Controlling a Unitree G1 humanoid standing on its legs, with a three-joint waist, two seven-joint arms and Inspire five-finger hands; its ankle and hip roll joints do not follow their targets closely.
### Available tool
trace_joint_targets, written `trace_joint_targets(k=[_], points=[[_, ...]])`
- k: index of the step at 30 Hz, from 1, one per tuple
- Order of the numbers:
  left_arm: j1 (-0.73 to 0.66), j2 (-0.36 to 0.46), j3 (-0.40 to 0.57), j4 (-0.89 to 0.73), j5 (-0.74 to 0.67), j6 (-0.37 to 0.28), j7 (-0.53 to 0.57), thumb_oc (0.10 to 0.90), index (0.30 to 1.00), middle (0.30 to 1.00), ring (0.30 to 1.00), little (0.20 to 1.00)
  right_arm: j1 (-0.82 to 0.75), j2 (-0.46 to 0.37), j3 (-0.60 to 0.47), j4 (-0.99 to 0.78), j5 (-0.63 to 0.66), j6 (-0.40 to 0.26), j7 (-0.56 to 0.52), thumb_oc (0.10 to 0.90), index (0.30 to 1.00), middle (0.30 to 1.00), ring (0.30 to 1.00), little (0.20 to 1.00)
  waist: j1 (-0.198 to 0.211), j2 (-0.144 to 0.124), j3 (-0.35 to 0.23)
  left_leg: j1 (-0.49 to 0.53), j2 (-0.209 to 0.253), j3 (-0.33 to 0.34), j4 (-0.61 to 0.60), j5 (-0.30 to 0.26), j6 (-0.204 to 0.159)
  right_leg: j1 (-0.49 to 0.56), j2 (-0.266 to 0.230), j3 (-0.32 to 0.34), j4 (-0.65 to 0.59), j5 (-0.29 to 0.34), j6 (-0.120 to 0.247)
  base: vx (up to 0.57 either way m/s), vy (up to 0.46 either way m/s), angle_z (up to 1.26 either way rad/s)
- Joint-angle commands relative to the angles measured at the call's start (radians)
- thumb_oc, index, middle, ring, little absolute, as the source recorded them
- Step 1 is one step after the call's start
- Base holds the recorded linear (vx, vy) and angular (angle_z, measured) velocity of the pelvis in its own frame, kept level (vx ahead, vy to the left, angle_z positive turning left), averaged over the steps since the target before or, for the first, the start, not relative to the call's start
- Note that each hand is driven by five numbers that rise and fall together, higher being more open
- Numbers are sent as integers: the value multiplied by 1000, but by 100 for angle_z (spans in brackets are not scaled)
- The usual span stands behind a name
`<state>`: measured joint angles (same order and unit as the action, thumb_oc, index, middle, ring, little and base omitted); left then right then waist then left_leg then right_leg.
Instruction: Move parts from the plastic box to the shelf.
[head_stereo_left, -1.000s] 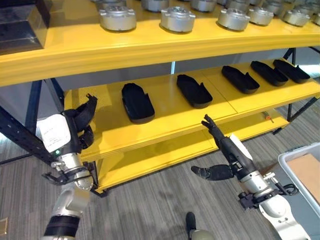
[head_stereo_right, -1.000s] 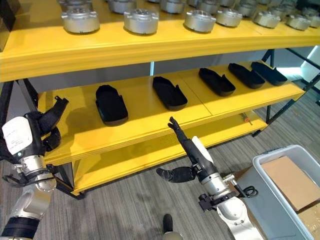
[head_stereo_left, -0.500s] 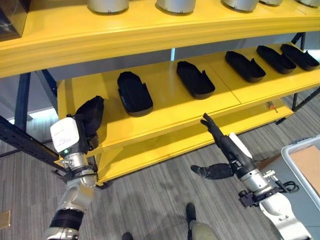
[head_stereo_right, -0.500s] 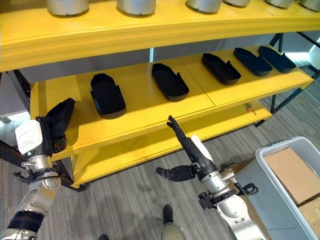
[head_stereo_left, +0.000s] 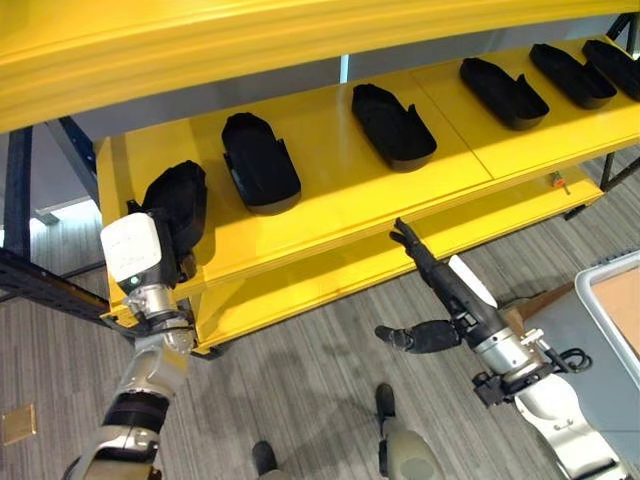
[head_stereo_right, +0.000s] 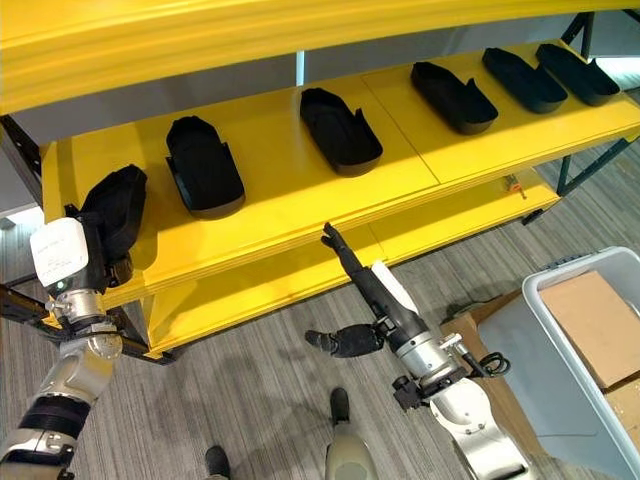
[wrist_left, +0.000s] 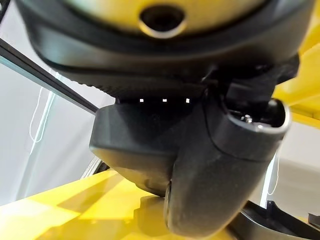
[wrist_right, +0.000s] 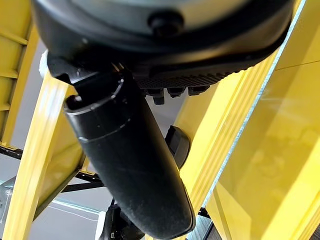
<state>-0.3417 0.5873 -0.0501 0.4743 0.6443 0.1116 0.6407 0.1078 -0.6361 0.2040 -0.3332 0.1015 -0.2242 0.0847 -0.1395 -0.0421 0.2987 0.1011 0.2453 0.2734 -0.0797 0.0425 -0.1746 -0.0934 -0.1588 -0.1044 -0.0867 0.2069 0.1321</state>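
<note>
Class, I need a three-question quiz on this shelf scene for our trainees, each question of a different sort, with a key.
1. True or false: the left hand holds a black part at the yellow shelf.
2. The right hand's fingers are: A curled, B straight.
3. How many black parts lie on the middle shelf in the right eye view, leaving out the held one?

Key: 1 true; 2 B; 3 five.

six black parts, one plastic box
</note>
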Motion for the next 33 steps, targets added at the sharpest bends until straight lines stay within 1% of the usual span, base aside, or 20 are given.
trace_joint_targets(k=[1, 5, 9, 12, 21, 25, 29, 32, 33], points=[[-122, 118, -1, 73, 26, 9, -12, 400, 300, 300, 300, 300, -87, -20, -19, -120, 57, -96, -3, 900, 1000, 1000, 1000, 1000, -20, -38, -24, 10, 28, 23, -6, 30, 11, 79, -76, -33, 92, -155, 59, 0, 0, 0], [-133, 117, -2, 95, 10, 13, -17, 400, 300, 300, 300, 300, -85, -25, -20, -124, 59, -95, 1, 900, 1000, 1000, 1000, 1000, -18, -40, -17, 10, 28, 22, -5, 31, 10, 78, -77, -33, 93, -155, 59, 0, 0, 0], [-173, 114, 14, 163, -60, 37, -27, 400, 300, 300, 300, 300, -82, -35, -14, -132, 58, -89, 10, 900, 1000, 1000, 1000, 1000, -16, -47, 1, 6, 29, 23, -2, 34, 10, 72, -79, -32, 97, -151, 61, 0, 0, 0], [-180, 114, 23, 176, -84, 38, -22, 400, 300, 300, 300, 300, -82, -38, -12, -137, 57, -89, 12, 900, 1000, 1000, 1000, 1000, -15, -52, 6, 4, 30, 24, -1, 35, 9, 69, -79, -32, 97, -150, 61, 0, 0, 0], [-169, 136, 57, 169, -124, 40, -19, 400, 300, 300, 300, 300, -79, -48, -17, -146, 68, -81, 23, 900, 1000, 1000, 1000, 1000, -2, -66, 14, -7, 31, 22, 4, 37, 9, 59, -78, -28, 99, -147, 60, 0, 0, 0], [-198, 151, 53, 205, -151, 40, -24, 400, 300, 300, 300, 300, -81, -51, -15, -147, 74, -78, 27, 900, 1000, 1000, 1000, 1000, -2, -72, 18, -20, 32, 20, 14, 37, 8, 49, -76, -26, 101, -145, 60, -4, 0, 1], [-225, 162, 59, 230, -192, 37, -5, 400, 300, 300, 300, 300, -85, -60, -8, -153, 79, -81, 28, 900, 1000, 1000, 1000, 1000, -2, -83, 25, -39, 35, 18, 31, 35, 6, 33, -75, -22, 109, -142, 60, 0, 0, 0], [-219, 170, 75, 229, -217, 30, 11, 400, 300, 300, 300, 300, -88, -65, -9, -153, 75, -84, 24, 900, 1000, 1000, 1000, 1000, 1, -91, 30, -52, 38, 14, 42, 34, 6, 23, -76, -20, 113, -141, 59, 0, 0, 0], [-216, 175, 81, 198, -210, 34, 22, 400, 300, 300, 300, 300, -89, -64, -11, -155, 72, -84, 22, 900, 1000, 1000, 1000, 1000, 3, -94, 31, -57, 39, 13, 46, 33, 6, 20, -75, -21, 113, -140, 59, 0, 0, 0]])
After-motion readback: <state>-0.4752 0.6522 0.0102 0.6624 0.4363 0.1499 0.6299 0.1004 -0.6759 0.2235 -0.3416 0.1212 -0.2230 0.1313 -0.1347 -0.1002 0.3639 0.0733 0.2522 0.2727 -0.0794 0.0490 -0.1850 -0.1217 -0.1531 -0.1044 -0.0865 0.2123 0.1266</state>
